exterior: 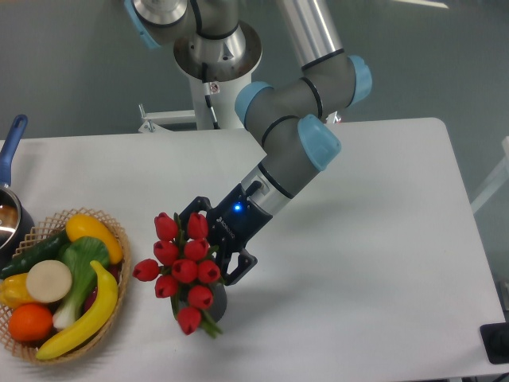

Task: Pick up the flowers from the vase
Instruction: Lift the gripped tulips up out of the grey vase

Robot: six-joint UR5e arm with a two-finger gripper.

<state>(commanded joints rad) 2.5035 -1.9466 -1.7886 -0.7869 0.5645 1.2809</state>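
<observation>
- Bunch of closed red tulip buds with green stems and leaves [181, 270]: sits near the front edge of the white table [382, 239], left of centre; the buds form a tight cluster, with one bud jutting out to the left and one hanging lowest at the front.
- Small dark grey cylindrical vase [216, 301]: only a sliver of its body shows, below and to the right of the buds; the flowers cover its mouth, so it cannot be told whether the stems are inside it.
- Black two-finger claw [213, 248]: reaches in from the upper right, directly behind and against the flower bunch; a blue light glows on its body. Its fingers lie on either side of the bunch's right-hand part, but the buds hide the tips; the fingers are apart, not clamped on the stems.
- Grey robot arm with light blue joint caps [298, 135]: slants down from the column at the top of the view to the claw.
- Round woven wicker basket [119, 239]: stands at the left front of the table, close beside the flowers, and holds toy fruit and vegetables, among them a yellow banana [83, 318] and an orange [30, 321].
- Blue-handled pot [11, 151]: cut off by the left edge of the view, just behind the basket.
</observation>
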